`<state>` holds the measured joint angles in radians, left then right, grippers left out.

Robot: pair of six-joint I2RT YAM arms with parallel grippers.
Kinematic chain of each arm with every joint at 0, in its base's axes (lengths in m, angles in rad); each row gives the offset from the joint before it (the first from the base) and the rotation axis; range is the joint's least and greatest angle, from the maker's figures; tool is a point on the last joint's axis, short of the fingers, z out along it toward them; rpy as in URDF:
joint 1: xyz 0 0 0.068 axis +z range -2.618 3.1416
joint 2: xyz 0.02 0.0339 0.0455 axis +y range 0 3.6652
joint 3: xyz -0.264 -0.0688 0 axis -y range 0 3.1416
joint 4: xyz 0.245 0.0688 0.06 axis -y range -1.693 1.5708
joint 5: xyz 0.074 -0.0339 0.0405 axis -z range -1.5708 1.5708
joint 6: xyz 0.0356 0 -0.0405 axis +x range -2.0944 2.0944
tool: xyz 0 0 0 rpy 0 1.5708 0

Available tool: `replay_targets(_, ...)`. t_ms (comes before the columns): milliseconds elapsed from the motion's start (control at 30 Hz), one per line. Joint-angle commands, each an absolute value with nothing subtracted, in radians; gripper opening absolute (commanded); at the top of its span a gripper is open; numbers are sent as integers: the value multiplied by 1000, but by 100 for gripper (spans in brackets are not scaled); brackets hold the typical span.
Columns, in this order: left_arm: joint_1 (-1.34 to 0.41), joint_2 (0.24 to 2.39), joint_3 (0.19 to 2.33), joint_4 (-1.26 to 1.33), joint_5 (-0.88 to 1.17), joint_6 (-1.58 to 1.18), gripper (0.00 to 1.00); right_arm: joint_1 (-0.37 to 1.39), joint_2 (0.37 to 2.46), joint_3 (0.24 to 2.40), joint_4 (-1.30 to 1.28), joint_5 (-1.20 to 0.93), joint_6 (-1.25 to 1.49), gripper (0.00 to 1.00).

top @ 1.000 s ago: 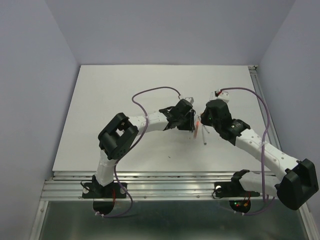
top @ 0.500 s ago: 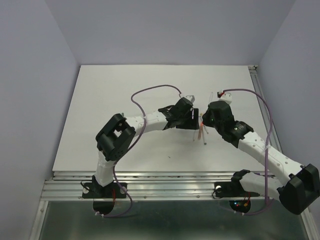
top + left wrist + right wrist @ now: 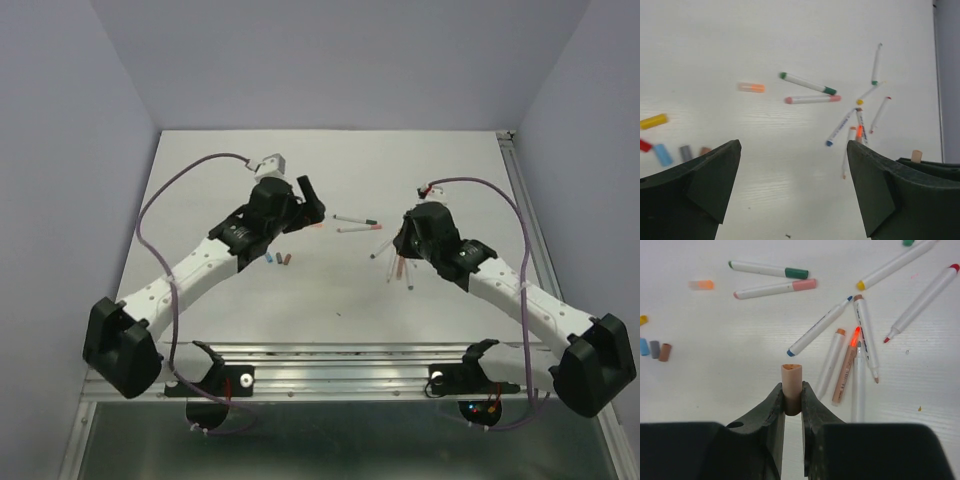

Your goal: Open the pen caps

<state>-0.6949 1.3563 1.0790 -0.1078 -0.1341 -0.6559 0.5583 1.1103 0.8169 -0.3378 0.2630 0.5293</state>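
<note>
Top view: left gripper point(image 3: 312, 200) reaches over the table point(image 3: 220, 160), loose pen caps point(image 3: 278, 258) just beside its forearm; right gripper point(image 3: 402, 250) hangs above scattered pens point(image 3: 355, 222). Left wrist: jaws fully spread, empty. Right wrist: fingers point(image 3: 774, 405) pinch a tan stub point(image 3: 791, 377) shallowly (it may slip, or caps roll away).

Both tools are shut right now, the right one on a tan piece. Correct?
Not quite. Only the right tool is shut, on the tan piece. The left tool is open and empty, as the left wrist view shows.
</note>
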Motion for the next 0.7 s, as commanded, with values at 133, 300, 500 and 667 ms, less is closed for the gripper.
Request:
replay_targets(133, -563, 1051, 870, -327, -402, -755, 99, 780, 1452, 1006, -220, 163, 463, 3)
replay_targets(300, -551, 917, 805, -350, -428, -768, 99, 839, 1771, 1218, -179, 98, 436, 3)
replay_targets(500, -546, 880, 767, -347, -431, -782, 99, 864, 2038, 1564, -288, 152, 397, 4)
replay_targets(667, -543, 922, 790, -339, -419, -765, 99, 874, 2152, 1666, -336, 233, 422, 15)
